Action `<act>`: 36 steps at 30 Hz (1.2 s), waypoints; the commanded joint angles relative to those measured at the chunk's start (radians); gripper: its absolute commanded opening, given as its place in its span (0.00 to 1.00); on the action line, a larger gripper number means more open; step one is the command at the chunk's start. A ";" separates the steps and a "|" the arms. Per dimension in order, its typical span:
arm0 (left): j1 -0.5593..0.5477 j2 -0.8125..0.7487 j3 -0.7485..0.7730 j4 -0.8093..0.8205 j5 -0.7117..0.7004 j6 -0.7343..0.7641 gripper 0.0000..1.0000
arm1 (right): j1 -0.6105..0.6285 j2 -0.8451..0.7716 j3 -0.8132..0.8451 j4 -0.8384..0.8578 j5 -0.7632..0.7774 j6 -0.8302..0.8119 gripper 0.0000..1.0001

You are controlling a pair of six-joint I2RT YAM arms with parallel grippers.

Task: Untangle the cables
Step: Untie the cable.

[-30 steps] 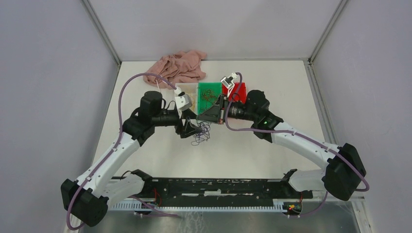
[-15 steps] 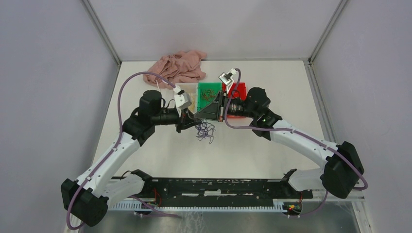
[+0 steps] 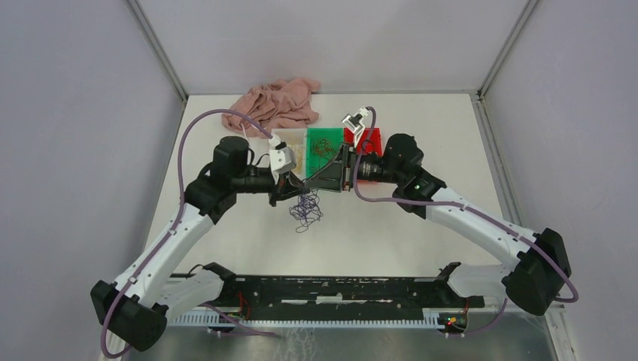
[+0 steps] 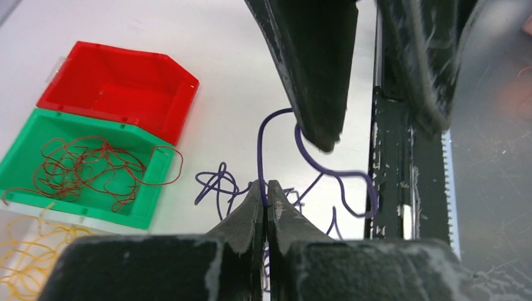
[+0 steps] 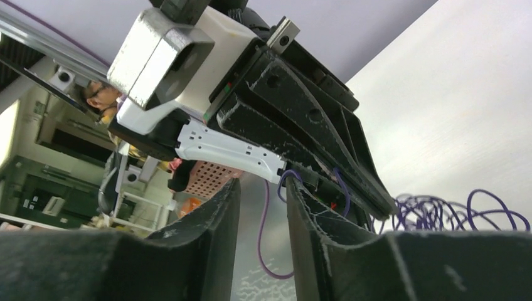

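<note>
The purple cables (image 3: 305, 210) hang as a loose curly tangle just above the table's middle. My left gripper (image 4: 266, 187) is shut on one purple strand (image 4: 260, 144), which rises from between its tips. That strand loops past a fingertip (image 4: 317, 119) of my right gripper (image 3: 311, 180), which faces the left one closely. In the right wrist view the right gripper (image 5: 263, 182) stands open with a purple loop (image 5: 283, 180) beside one fingertip, nothing clamped. Red-brown cables (image 4: 88, 166) lie in the green bin (image 4: 147, 194). Yellow cables (image 4: 22, 263) lie beside it.
A red bin (image 4: 157, 100) stands next to the green one. A pink garment (image 3: 274, 104) lies at the back of the table. The black rail (image 3: 338, 289) runs along the near edge. Lilac arm cables (image 3: 188, 150) arc over both arms.
My left gripper closed on a purple strand and hardly moved. My right gripper opened from shut and let the strand go.
</note>
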State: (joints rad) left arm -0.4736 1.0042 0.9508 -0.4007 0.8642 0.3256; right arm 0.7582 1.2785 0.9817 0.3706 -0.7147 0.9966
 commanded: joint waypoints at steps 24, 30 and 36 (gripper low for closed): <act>-0.151 -0.061 0.138 0.049 -0.012 0.268 0.03 | -0.108 -0.234 -0.083 -0.248 0.194 -0.379 0.91; -0.162 -0.029 0.173 0.111 -0.024 0.179 0.03 | 0.022 -0.175 -0.094 -0.221 0.268 -0.441 0.91; -0.183 -0.015 0.204 0.128 -0.022 0.121 0.03 | 0.075 -0.133 -0.099 -0.205 0.361 -0.476 0.91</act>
State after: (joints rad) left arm -0.6384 0.9836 1.1004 -0.3458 0.8398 0.5381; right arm 0.8047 1.1191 0.8722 0.1005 -0.4488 0.5690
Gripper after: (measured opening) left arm 0.052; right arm 0.910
